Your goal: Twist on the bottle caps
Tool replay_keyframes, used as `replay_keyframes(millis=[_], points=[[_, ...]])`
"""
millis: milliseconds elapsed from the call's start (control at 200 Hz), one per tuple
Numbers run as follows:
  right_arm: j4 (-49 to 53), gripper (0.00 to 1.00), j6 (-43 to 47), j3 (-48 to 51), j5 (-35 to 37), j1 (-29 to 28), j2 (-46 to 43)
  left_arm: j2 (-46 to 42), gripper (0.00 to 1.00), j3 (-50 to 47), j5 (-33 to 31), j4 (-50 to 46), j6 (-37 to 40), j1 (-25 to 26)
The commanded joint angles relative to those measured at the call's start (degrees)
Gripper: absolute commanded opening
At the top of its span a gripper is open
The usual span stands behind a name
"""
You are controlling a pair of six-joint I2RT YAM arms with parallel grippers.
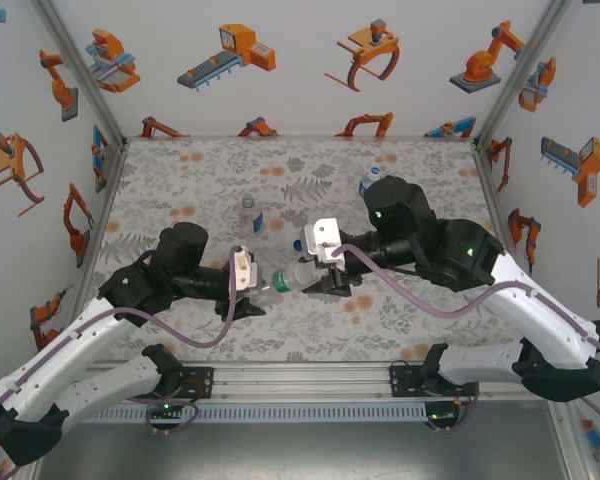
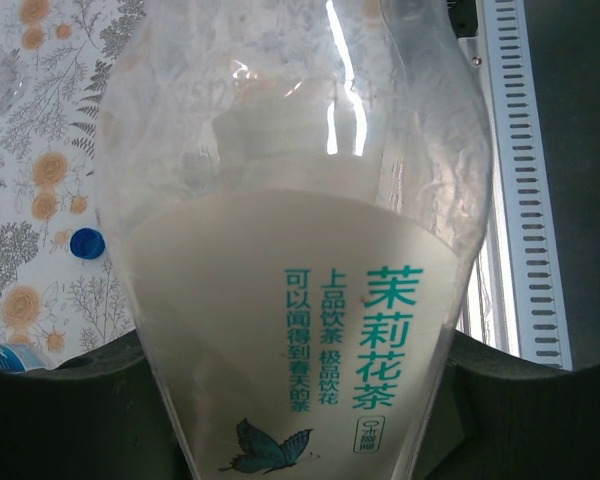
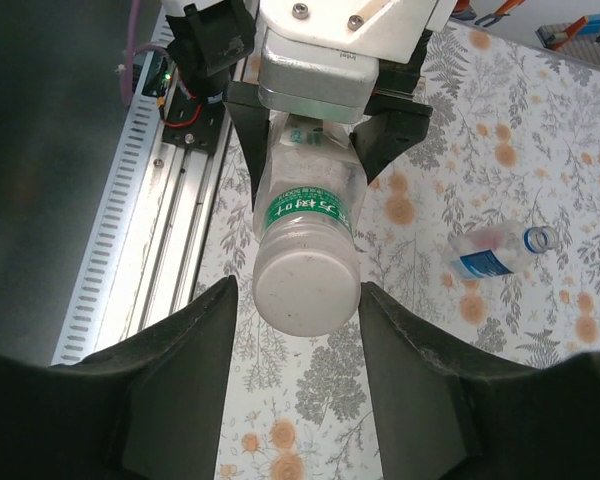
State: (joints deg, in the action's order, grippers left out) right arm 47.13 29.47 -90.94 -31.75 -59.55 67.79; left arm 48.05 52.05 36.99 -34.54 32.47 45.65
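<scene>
From above, the left gripper (image 1: 258,287) was clamped on the green-label bottle (image 1: 288,281), held level over the table (image 1: 180,180) near the middle of its near edge, with the right gripper (image 1: 318,270) at its end. The left wrist showed a loose blue cap (image 2: 84,243) on the table beyond. At the right wrist, the fingers (image 3: 180,360) stood apart, flanking the white cap (image 3: 306,292). I'd close squarely, stay on the neck's axis, then twist. An uncapped blue-label bottle (image 3: 495,255) lay well clear, so nothing seemed in the way.
</scene>
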Motion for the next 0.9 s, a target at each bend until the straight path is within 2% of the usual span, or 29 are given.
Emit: replay_keyframes(millis=[0, 150, 260, 360, 506, 681, 786, 896], points=[[-0.4, 0.46, 0.6, -0.6, -1.7, 0.1, -0.3, -0.8, 0.0, 0.9, 1.6, -0.7, 0.8, 0.1], [-1.9, 0.39, -0.7, 0.1, -1.9, 0.1, -0.2, -1.0, 0.0, 0.9, 1.6, -0.6, 0.8, 0.1], [-3.7, 0.27, -3.8, 1.0, -1.0, 0.0, -0.3, -1.0, 0.0, 0.8, 1.4, -0.8, 0.8, 0.1], [-5.9, 0.16, -10.9, 2.7, 1.3, 0.1, -0.7, -1.1, 0.0, 0.8, 0.8, -0.8, 0.4, 0.1], [-13.8, 0.0, -28.8, 8.7, 6.3, 0.1, -3.2, -1.1, 0.0, 0.3, -0.9, -0.3, -0.1, 0.1], [-26.6, 0.0, -55.7, 19.3, 16.7, 0.1, -8.5, -0.5, 0.0, -0.1, -1.3, 0.8, -0.4, 0.1], [-28.6, 0.0, -68.1, 22.5, 22.9, 0.1, -10.3, -0.1, 0.0, -0.1, -1.8, 1.6, -1.0, 0.1], [-26.1, 0.0, -81.1, 23.0, 28.5, 0.1, -10.8, 0.1, 0.0, -0.1, -2.7, 2.2, -1.4, 0.1]])
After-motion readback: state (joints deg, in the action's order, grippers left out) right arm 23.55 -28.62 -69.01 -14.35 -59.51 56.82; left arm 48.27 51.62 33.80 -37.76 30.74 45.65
